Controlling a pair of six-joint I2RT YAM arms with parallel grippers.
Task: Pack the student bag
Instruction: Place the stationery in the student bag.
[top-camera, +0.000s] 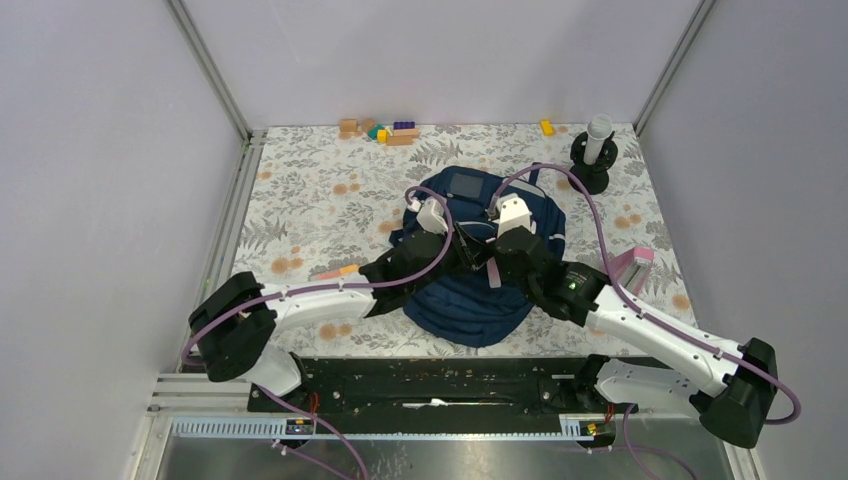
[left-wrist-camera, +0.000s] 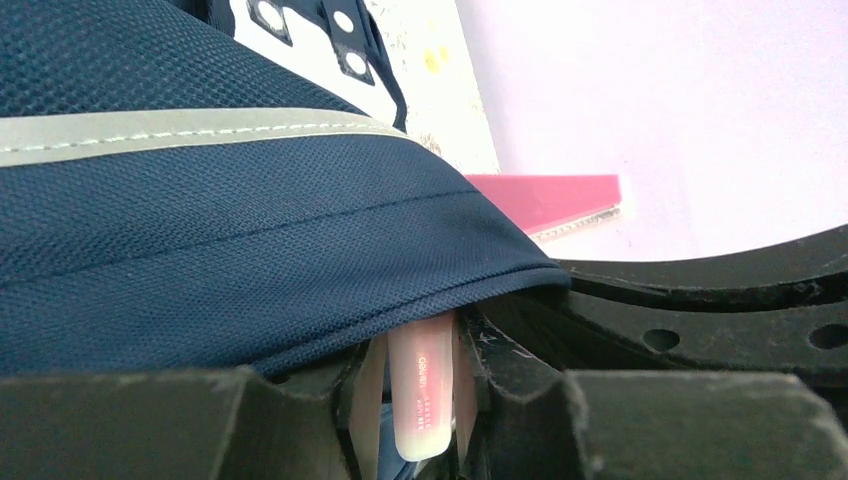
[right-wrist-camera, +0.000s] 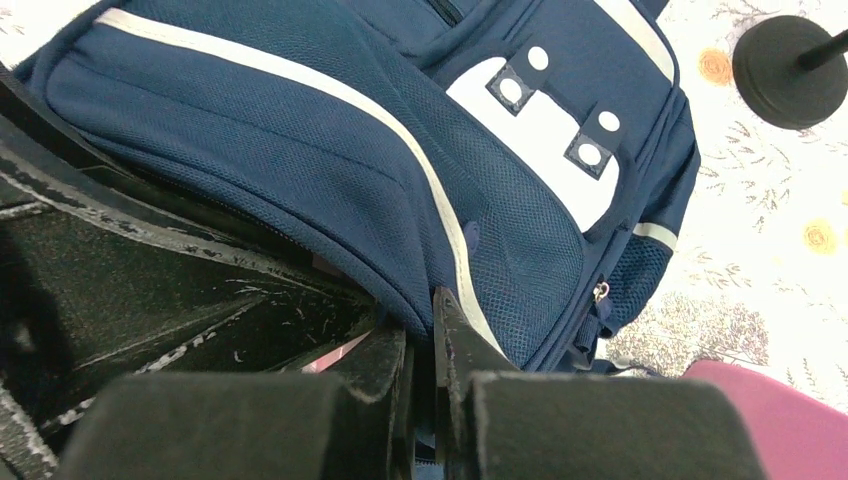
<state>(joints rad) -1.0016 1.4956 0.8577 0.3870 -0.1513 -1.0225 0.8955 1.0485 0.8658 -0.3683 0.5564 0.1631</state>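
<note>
Your right fingers (right-wrist-camera: 455, 340) are clenched on the pocket lip of the student bag (right-wrist-camera: 330, 170), apparently lifting it off the counter (top-camera: 300, 180) so your left fingers (left-wrist-camera: 505, 375), gripping a pale pink stick (left-wrist-camera: 422, 395), can push it under the fabric just above them.

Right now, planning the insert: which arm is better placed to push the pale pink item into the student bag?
Left. The left fingers grip the pale pink item, its tip under the student bag fabric; the right fingers look pinched on that fabric, with nothing to pack.
</note>
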